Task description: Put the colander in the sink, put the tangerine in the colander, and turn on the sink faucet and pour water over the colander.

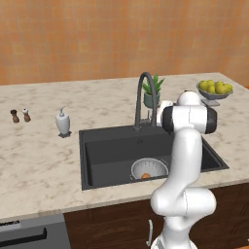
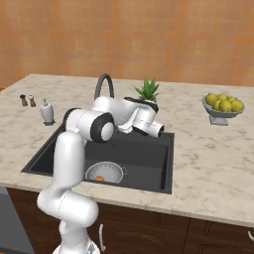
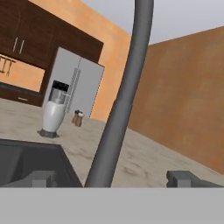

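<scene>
The silver-grey colander (image 1: 150,168) (image 2: 105,172) sits in the near part of the black sink (image 1: 116,151) (image 2: 144,158). The small orange tangerine (image 1: 146,176) (image 2: 99,178) lies inside it. At the sink's back edge rises the dark-grey gooseneck faucet (image 1: 145,97) (image 2: 104,83). In the hand view the faucet's stem (image 3: 111,140) stands close up between the two fingertips. My gripper (image 3: 112,177) is open, one fingertip (image 3: 41,177) on each side of the stem, and neither visibly touches it. My white hand (image 1: 166,105) is just right of the faucet. No water runs.
A white pump bottle (image 1: 62,122) (image 2: 47,111) (image 3: 53,114) stands left of the sink, with two small shakers (image 1: 20,115) farther left. A potted plant (image 1: 153,90) (image 2: 147,92) is behind the faucet. A grey footed bowl of yellow-green fruit (image 1: 214,90) (image 2: 223,105) sits at the right.
</scene>
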Controlling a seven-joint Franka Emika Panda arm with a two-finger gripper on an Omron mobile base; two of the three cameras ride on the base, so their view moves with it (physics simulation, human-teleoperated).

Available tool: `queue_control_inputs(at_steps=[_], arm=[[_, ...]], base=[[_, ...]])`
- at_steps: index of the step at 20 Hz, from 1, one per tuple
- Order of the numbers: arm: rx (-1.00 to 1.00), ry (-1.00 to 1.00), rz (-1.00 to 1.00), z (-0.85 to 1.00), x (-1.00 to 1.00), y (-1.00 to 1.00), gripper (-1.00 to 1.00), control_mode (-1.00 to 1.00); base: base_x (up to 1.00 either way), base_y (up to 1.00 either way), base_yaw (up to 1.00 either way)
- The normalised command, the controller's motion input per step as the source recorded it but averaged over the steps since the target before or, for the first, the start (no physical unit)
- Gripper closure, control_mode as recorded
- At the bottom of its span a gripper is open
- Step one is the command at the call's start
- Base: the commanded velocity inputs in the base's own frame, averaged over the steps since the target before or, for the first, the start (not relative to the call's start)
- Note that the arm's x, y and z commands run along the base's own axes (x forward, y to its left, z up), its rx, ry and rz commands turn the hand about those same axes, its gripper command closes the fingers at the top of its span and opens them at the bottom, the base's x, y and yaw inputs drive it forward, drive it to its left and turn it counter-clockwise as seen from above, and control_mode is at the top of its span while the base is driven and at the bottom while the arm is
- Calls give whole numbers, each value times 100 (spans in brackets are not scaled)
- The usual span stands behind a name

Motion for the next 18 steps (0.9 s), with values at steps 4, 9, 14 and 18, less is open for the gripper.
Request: queue_control_inputs(at_steps=[4,9,14,18], arm=[[0,0,0,-17,30,10,-100,-100],[0,0,0,-18,32,5,-100,-100],[0,0,0,-17,32,0,-100,-100],[0,2,0,-20,30,0,-100,-100]], base=[[0,0,0],[0,0,0],[0,0,0],[0,0,0]])
